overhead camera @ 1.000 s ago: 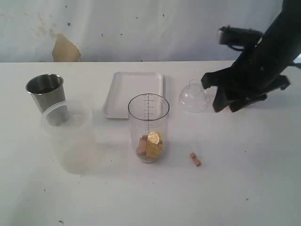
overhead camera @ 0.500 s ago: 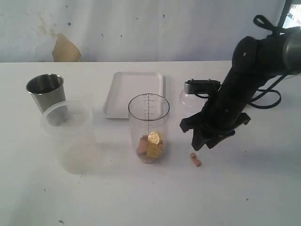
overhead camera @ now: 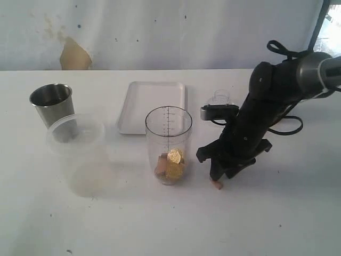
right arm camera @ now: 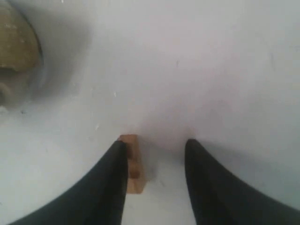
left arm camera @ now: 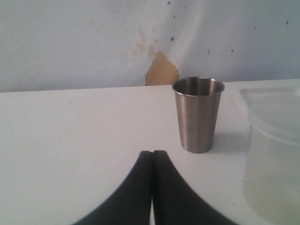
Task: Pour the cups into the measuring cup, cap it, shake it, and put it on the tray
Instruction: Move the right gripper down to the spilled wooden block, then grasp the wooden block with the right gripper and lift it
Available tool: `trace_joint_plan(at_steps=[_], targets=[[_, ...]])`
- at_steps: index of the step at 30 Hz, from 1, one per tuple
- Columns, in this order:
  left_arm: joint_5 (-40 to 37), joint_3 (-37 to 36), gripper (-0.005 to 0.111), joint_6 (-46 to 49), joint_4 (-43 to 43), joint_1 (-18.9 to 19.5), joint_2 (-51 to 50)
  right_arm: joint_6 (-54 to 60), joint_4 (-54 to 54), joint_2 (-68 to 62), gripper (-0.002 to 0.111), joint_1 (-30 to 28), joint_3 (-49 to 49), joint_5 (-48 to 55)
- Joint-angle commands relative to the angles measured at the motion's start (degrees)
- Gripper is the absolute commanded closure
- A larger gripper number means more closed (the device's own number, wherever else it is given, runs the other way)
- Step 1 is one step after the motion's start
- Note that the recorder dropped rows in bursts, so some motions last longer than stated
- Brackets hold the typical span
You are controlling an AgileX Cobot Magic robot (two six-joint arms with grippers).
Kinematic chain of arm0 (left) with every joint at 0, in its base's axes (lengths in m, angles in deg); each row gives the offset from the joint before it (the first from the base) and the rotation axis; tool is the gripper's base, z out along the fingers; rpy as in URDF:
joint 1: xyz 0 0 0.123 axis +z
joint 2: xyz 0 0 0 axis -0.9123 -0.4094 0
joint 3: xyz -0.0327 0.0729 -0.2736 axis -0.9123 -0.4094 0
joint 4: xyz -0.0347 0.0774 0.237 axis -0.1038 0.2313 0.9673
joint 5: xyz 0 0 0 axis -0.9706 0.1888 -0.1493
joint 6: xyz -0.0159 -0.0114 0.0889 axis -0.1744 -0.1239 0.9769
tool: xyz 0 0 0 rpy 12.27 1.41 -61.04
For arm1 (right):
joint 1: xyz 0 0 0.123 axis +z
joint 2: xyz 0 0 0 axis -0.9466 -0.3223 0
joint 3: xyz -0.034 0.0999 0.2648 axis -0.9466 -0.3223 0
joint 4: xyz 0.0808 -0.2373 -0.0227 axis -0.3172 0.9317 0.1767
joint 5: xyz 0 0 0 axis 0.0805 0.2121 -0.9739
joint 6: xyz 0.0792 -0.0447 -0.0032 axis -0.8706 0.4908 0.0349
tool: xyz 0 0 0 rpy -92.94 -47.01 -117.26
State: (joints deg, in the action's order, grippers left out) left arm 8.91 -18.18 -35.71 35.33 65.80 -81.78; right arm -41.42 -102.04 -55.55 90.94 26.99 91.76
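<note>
Frosted tub (overhead camera: 77,154) at left — small wooden block (right arm camera: 134,164) on white table (overhead camera: 160,224)

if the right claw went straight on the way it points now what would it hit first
Most likely the small wooden block, which sits just inside one finger of the open right claw; right under it is the white table. Whether the tips touch the table yet is unclear.

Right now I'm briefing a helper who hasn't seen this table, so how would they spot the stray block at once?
Find the clear measuring cup in front of the white tray. Just right of it in the exterior view, under the open right tool, a small tan wooden block lies on the table. Unlike the gold coins, it sits outside the cup.
</note>
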Motion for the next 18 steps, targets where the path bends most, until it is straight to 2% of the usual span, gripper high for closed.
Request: trace_joint_plan(at_steps=[1,10,14,18], targets=[[0.41,-0.02,0.107,-0.41,-0.02,-0.25,0.29,0.82,3.27,-1.34,0.071,0.87,-0.34,1.39],[0.41,-0.02,0.107,-0.41,-0.02,-0.25,0.29,-1.23,12.04,3.25,0.071,0.76,3.22,5.12],[0.41,-0.02,0.107,-0.41,-0.02,-0.25,0.29,4.73,2.67,5.63,0.071,0.91,3.22,8.13],[0.41,-0.02,0.107,-0.41,-0.02,-0.25,0.29,5.94,2.56,4.52,0.071,3.22,0.07,5.43]])
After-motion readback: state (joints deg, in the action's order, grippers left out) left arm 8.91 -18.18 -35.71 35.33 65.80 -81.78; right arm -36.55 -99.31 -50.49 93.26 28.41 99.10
